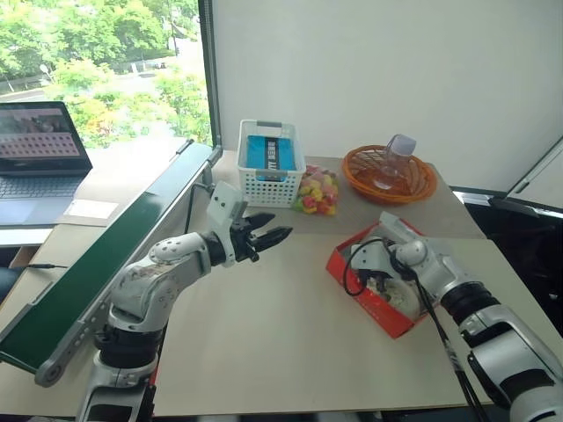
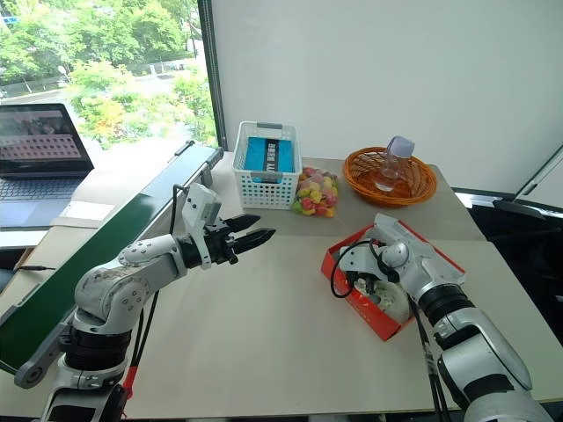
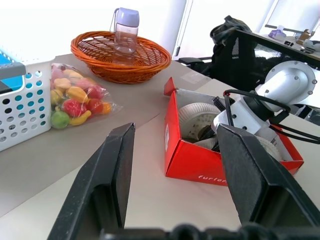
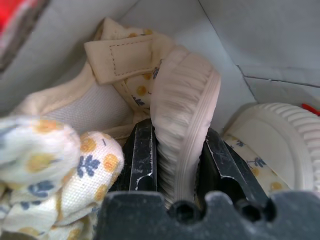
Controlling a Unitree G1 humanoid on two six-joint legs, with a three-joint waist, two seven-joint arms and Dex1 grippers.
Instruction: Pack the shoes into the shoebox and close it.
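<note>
- Right gripper point(image 4: 172, 165) reaches down into the flat red cardboard shoebox point(image 1: 352, 283); its black fingers point(image 4: 142, 155) pinch the ribbed sole of a small cream shoe point(image 4: 185, 125).
- Second cream shoe point(image 4: 280, 135) lies just beside those fingers.
- Left gripper point(image 1: 268, 233) hovers well apart, fingers spread around nothing.

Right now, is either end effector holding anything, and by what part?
The right end effector clamps a shoe by its ribbed sole edge, inside the shoebox. The left end effector is open, holding nothing.

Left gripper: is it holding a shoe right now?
No, the left gripper hangs open and empty above the table, while the shoebox lies beyond its fingers.
</note>
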